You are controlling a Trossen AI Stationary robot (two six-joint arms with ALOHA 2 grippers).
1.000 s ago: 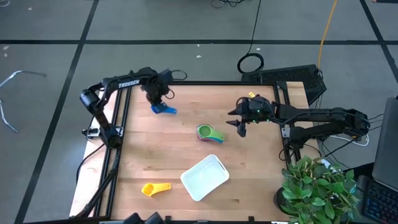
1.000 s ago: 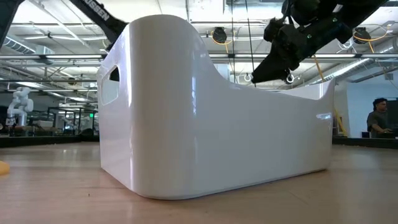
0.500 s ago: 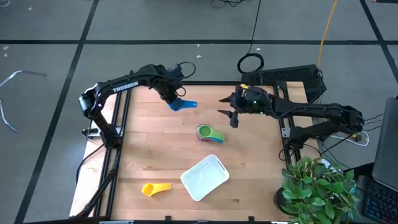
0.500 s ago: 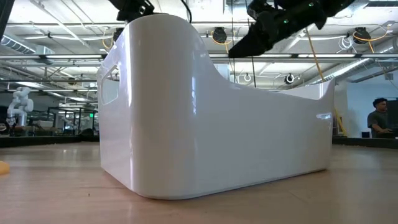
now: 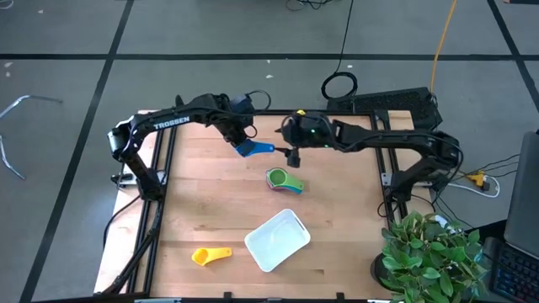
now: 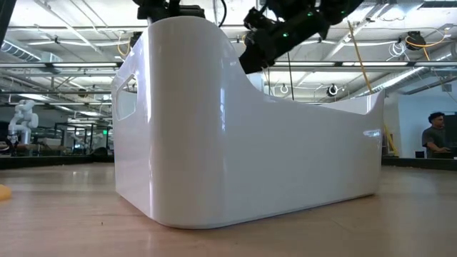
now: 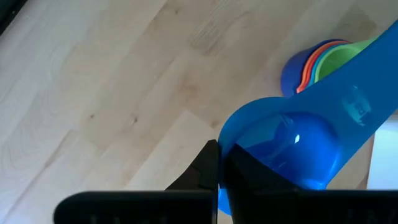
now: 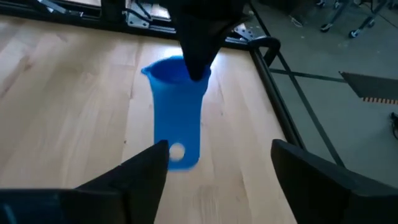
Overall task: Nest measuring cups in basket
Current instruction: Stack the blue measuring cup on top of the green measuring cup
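Note:
My left gripper (image 5: 238,137) holds a blue measuring cup (image 5: 254,149) above the far middle of the table, its flat handle (image 8: 177,134) pointing toward my right gripper. My right gripper (image 5: 290,153) is open just right of that handle end, its fingers (image 8: 146,171) wide apart and touching nothing. A nested stack of cups, green on top (image 5: 284,179), stands on the wood nearer the middle and also shows in the left wrist view as the stack (image 7: 318,57). A yellow cup (image 5: 210,255) lies near the front left. The white basket (image 5: 276,240) rests near the front. My left gripper is shut on the blue cup's bowl rim (image 7: 229,134), on the side away from the handle. It looks like one finger (image 7: 208,165) is outside the bowl and one inside. The fingers come from above, slanting down. The cup is lifted clear, with its handle sticking out roughly level.
The basket's tall white wall (image 6: 243,121) fills the low view, with both grippers above it. Bare wood lies between the stack and the left frame rail (image 5: 164,168). A potted plant (image 5: 434,257) stands off the table's right front corner. A person (image 6: 432,132) sits far behind.
My left gripper has lifted the blue cup off the far left of the table and carried it right toward the middle, turning it so the handle points right. My right gripper has moved left along the far side toward the cup.

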